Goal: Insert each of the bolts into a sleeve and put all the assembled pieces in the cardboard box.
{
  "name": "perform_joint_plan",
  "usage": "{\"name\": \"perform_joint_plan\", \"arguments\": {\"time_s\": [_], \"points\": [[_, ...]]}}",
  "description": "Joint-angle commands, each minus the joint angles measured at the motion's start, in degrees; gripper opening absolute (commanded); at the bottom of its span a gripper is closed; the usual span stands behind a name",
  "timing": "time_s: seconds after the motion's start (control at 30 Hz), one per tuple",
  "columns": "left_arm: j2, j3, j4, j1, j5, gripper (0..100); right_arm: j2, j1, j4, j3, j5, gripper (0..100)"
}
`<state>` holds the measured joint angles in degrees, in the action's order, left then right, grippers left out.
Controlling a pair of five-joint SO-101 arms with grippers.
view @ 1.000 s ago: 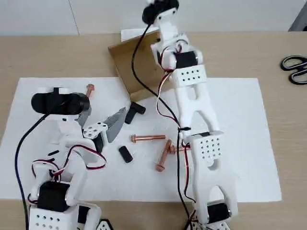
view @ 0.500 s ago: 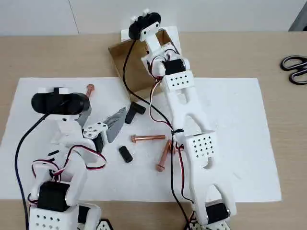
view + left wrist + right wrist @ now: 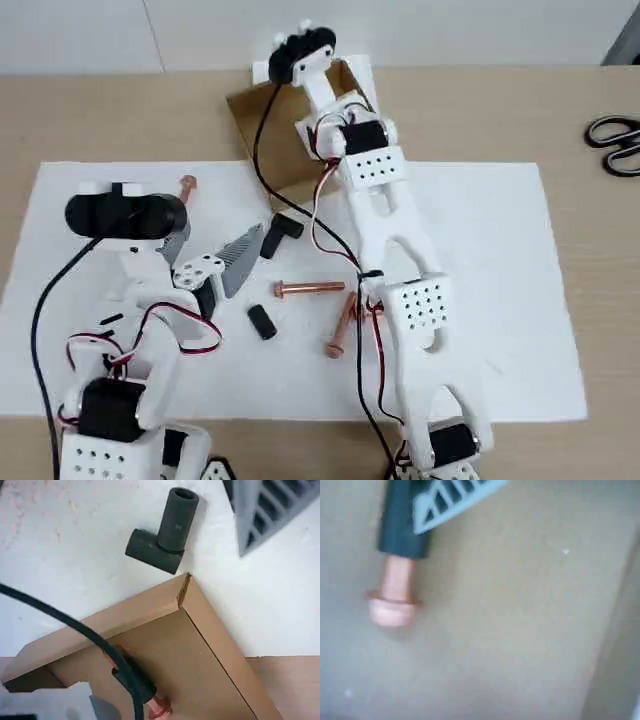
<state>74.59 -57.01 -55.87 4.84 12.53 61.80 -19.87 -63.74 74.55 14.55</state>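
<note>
My right gripper (image 3: 415, 510) is inside the cardboard box (image 3: 262, 125), next to a black sleeve (image 3: 400, 525) with a copper bolt (image 3: 395, 597) sticking out of it. The left wrist view looks at that assembled piece (image 3: 131, 680) on the box floor (image 3: 200, 680). My left gripper (image 3: 215, 250) hangs open over the white sheet, short of two touching black sleeves (image 3: 283, 230) (image 3: 167, 527). A third sleeve (image 3: 262, 321) lies nearer the arms. Loose bolts lie at the centre (image 3: 308, 289), beside it (image 3: 340, 325), and by the left arm (image 3: 188, 187).
A white paper sheet (image 3: 500, 280) covers the wooden table (image 3: 100, 110). Scissors (image 3: 615, 140) lie at the far right edge. The right arm (image 3: 400, 260) stretches across the sheet's middle, close to the two central bolts.
The right arm has swung left and further over the box with the sleeved bolt; since half a second ago it has hardly moved. The left arm has stayed still.
</note>
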Motion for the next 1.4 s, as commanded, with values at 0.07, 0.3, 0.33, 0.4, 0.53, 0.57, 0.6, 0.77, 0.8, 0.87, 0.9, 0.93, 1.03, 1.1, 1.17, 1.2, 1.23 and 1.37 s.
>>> {"name": "perform_joint_plan", "arguments": {"time_s": [0.07, 0.3, 0.33, 0.4, 0.53, 0.57, 0.6, 0.77, 0.8, 0.87, 0.9, 0.93, 1.03, 1.1, 1.17, 1.2, 1.23, 1.37], "points": [[0.18, 2.59, 0.09, -0.53, -0.09, 31, -10.51, -3.03, -19.21, 14.33, 0.18, 19.1], [0.09, 2.51, 0.09, -0.53, -0.09, 31, -18.33, -8.75, -33.36, 13.1, 0.26, 19.1], [0.09, 2.51, 0.09, -0.53, -0.09, 31, -18.86, -8.84, -33.36, 10.64, 0.26, 19.1], [0.09, 2.51, 0.09, -0.53, -0.09, 31, -19.74, -8.92, -33.36, 4.75, 0.26, 19.1], [0.0, 2.51, 0.09, -0.53, -0.09, 31, -23.16, -8.57, -33.45, -5.1, 0.26, 19.1], [-0.09, 2.42, 0.09, -0.53, -0.09, 31, -24.48, -8.13, -33.54, -7.21, 0.26, 19.1], [-0.09, 2.42, 0.09, -0.53, -0.09, 31, -25.8, -7.52, -33.54, -9.41, 0.26, 19.1], [-0.09, 2.24, 0.09, -0.53, -0.09, 31, -30.9, -4.79, -33.45, -23.56, 0.18, 19.1], [-0.09, 2.24, 0.09, -0.53, -0.09, 31, -31.52, -4.62, -33.45, -26.46, 0.18, 19.1], [-0.09, 2.24, 0.09, -0.53, -0.09, 31, -31.52, -4.62, -33.36, -31.74, 0.18, 19.1], [-0.09, 2.24, 0.09, -0.53, -0.09, 31, -31.34, -4.88, -33.36, -33.85, 0.18, 19.1], [-0.09, 2.24, 0.09, -0.53, -0.09, 31, -31.08, -5.05, -33.27, -35.52, 0.09, 19.1], [-0.09, 2.24, 0.09, -0.53, -0.09, 31, -30.11, -5.58, -33.19, -36.4, 0.0, 19.1], [-0.09, 2.24, 0.0, -0.53, -0.09, 31, -29.76, -6.11, -32.57, -36.31, 0.0, 19.1], [-0.09, 2.24, 0.0, -0.53, -0.09, 31, -29.76, -7.34, -32.48, -36.22, 0.0, 19.1], [-0.09, 2.24, 0.0, -0.53, -0.09, 31, -29.67, -7.78, -32.48, -36.22, 0.0, 19.1], [-0.09, 2.15, 0.0, -0.53, -0.09, 31, -29.67, -8.57, -32.48, -36.22, 0.0, 19.1], [-0.09, 2.15, 0.0, -0.53, 0.09, 31, -29.23, -11.12, -32.57, -36.22, 0.09, 19.1]]}}
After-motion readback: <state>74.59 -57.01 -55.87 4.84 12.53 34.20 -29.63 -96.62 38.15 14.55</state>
